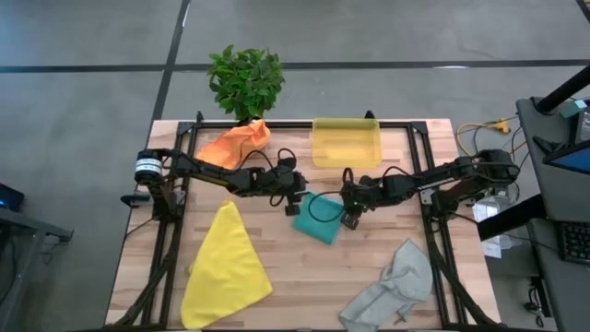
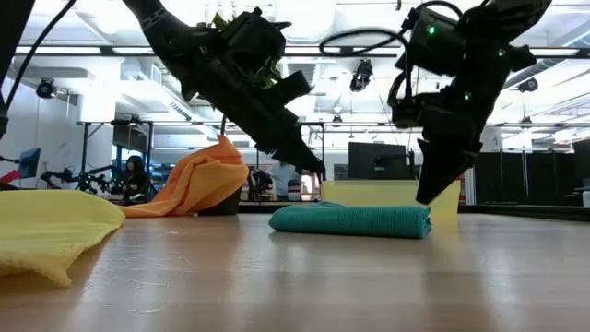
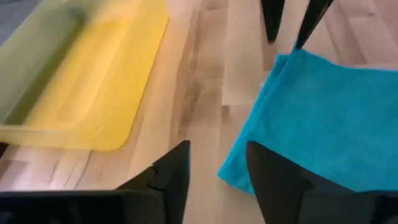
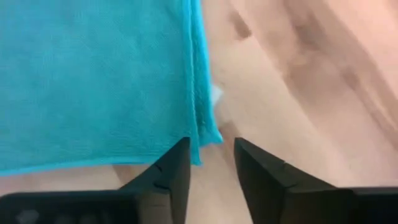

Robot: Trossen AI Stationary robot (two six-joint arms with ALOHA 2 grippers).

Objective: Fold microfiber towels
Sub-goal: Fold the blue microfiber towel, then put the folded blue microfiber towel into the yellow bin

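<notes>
The teal towel [image 1: 321, 223] lies folded flat in the middle of the table; it also shows in the low view [image 2: 350, 219]. My left gripper [image 1: 297, 205] hovers open over its left corner [image 3: 233, 171], fingers tilted well to the side, clear of the cloth [image 2: 316, 172]. My right gripper [image 1: 348, 218] hovers open just above the towel's right edge [image 4: 198, 134] and shows close over its end in the low view [image 2: 426, 195]. The orange towel [image 1: 238, 146] lies bunched at the far left. The yellow towel [image 1: 226, 263] lies spread at the near left. The grey towel [image 1: 395, 284] lies crumpled at the near right.
A translucent yellow plastic bin [image 1: 346, 141] stands at the far middle, just beyond the teal towel [image 3: 93, 74]. A potted plant [image 1: 245, 81] stands beyond the table's far edge. Bare wood lies between the yellow and grey towels at the near edge.
</notes>
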